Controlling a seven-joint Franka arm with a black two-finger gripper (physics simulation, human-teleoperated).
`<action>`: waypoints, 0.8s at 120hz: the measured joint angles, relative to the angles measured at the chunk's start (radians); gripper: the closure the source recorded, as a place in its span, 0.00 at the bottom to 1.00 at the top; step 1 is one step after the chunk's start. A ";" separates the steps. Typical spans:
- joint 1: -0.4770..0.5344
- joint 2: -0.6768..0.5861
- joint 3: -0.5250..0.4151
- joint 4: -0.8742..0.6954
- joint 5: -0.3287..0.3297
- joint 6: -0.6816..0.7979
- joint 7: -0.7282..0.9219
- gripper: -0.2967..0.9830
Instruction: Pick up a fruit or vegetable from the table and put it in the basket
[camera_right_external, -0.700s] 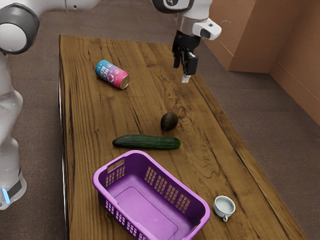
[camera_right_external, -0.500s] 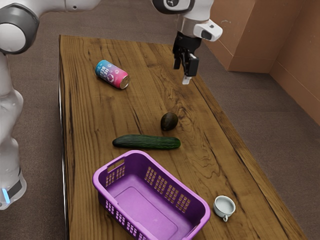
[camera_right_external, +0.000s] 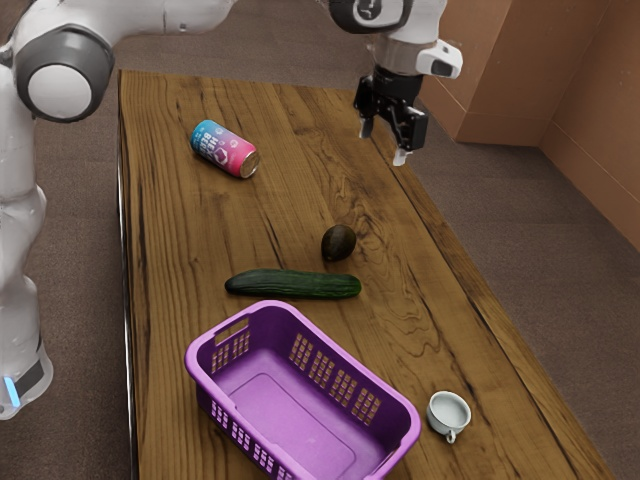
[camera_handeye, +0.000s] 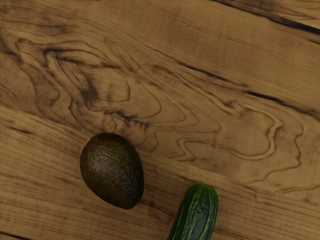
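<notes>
While you are holding the gripper (camera_right_external: 384, 143) above the table (camera_right_external: 165, 250), its fingers are standing apart with nothing between them. The avocado (camera_handeye: 112, 170) and the cucumber (camera_right_external: 293, 284) are lying on the wood, outside the basket (camera_right_external: 285, 415), so both picking and placing are waiting for you. You are facing pebbly, egg-shaped skin, a long ridged green body, and smooth purple plastic with square holes.

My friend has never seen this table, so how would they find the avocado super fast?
On the wooden table, find the big purple basket. Next to it lies a long cucumber, and just past that, away from the basket, sits the avocado. It's short, dark and egg-shaped, not long and green.
</notes>
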 joint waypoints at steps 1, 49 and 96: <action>-0.002 0.006 0.004 0.004 0.000 0.002 -0.009 0.23; 0.031 0.073 0.028 0.015 -0.023 0.043 -0.328 0.23; 0.040 0.004 0.028 -0.329 -0.061 0.242 -0.506 0.23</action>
